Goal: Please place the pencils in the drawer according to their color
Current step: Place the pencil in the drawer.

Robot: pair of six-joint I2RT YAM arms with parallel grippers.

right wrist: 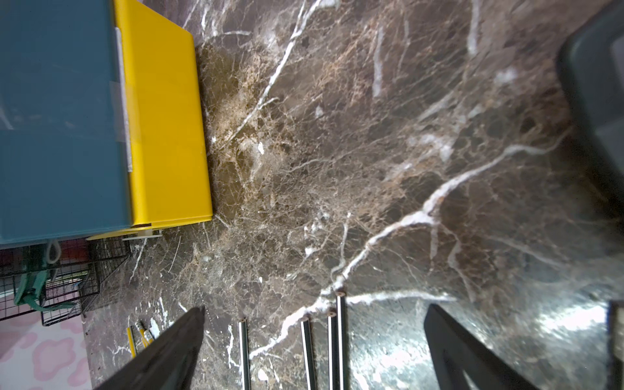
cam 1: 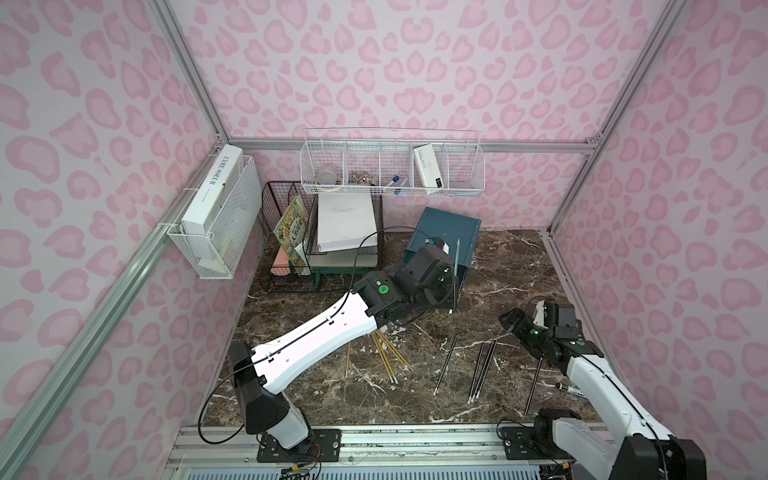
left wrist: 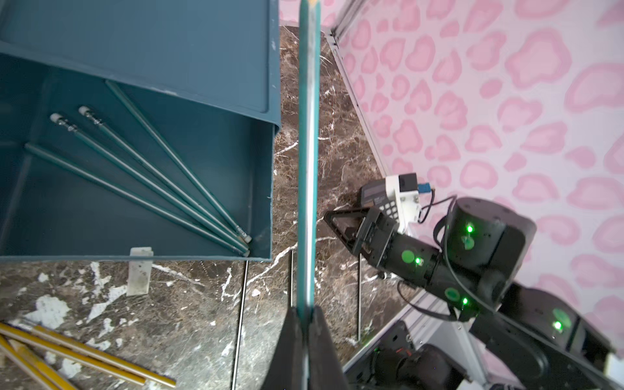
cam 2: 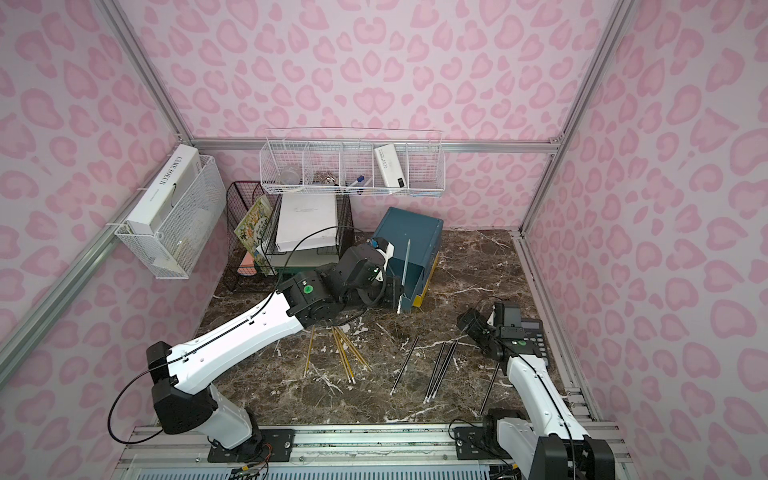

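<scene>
The left gripper (left wrist: 305, 315), its jaws pressed together, pinches one thin teal-green pencil (left wrist: 307, 162) near its lower end. In both top views that pencil (cam 2: 405, 266) stands almost upright in front of the small dark-teal three-drawer cabinet (cam 1: 446, 230) at the far middle of the dark marble tabletop (cam 1: 519, 270). The left wrist view places it just outside the side wall of the pulled-out teal top drawer (left wrist: 263, 189), where four teal pencils (left wrist: 152, 175) lie fanned. The yellow lowest drawer (right wrist: 162, 118) juts slightly out. Yellow pencils (cam 1: 386, 353) lie near-left of the cabinet and black pencils (cam 1: 482, 365) near-right. The right gripper (right wrist: 315, 309) hovers with jaws spread over the black ones.
</scene>
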